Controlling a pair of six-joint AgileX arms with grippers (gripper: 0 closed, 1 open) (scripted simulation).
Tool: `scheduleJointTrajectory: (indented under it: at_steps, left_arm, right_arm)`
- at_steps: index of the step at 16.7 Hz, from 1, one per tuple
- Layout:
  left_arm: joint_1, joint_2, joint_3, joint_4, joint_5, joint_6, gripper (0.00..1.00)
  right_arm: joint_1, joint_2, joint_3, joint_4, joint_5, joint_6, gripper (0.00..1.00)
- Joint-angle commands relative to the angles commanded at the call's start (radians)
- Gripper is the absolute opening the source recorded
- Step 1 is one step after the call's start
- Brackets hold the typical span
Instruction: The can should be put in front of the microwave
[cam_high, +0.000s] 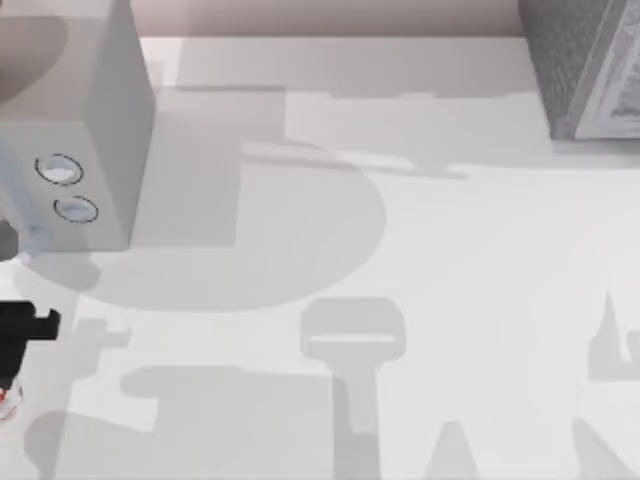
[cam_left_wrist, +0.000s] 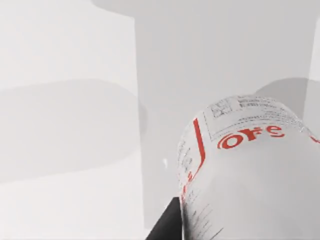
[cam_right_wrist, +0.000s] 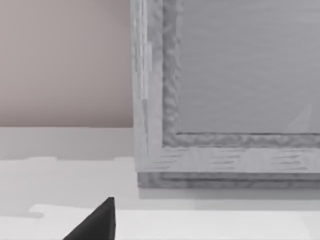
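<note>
The can (cam_left_wrist: 250, 170) is a white tin with red lettering, seen close up in the left wrist view with a black finger (cam_left_wrist: 167, 226) against its side. My left gripper (cam_high: 22, 335) hangs at the table's far left edge, shut on the can. A sliver of the can's red print (cam_high: 5, 400) peeks out beside it. The microwave (cam_high: 80, 110), a pale grey box with two ringed dials (cam_high: 58, 170), stands at the back left, just beyond the gripper. From my right arm's gripper a single dark fingertip (cam_right_wrist: 100, 220) shows, low in front of a speckled box.
A darker speckled grey box (cam_high: 585, 65) with a white panel stands at the back right corner; its framed front (cam_right_wrist: 225, 100) looms in the right wrist view. Arm shadows (cam_high: 355, 340) lie across the white tabletop between the two boxes.
</note>
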Motion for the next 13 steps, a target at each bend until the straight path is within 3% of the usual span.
scheduleJointTrajectory:
  at_steps: [11,13]
  left_arm:
    - [0.000,0.000,0.000,0.000,0.000,0.000,0.98]
    - [0.000,0.000,0.000,0.000,0.000,0.000,1.00]
  right_arm:
    - [0.000,0.000,0.000,0.000,0.000,0.000,1.00]
    - [0.000,0.000,0.000,0.000,0.000,0.000,1.00]
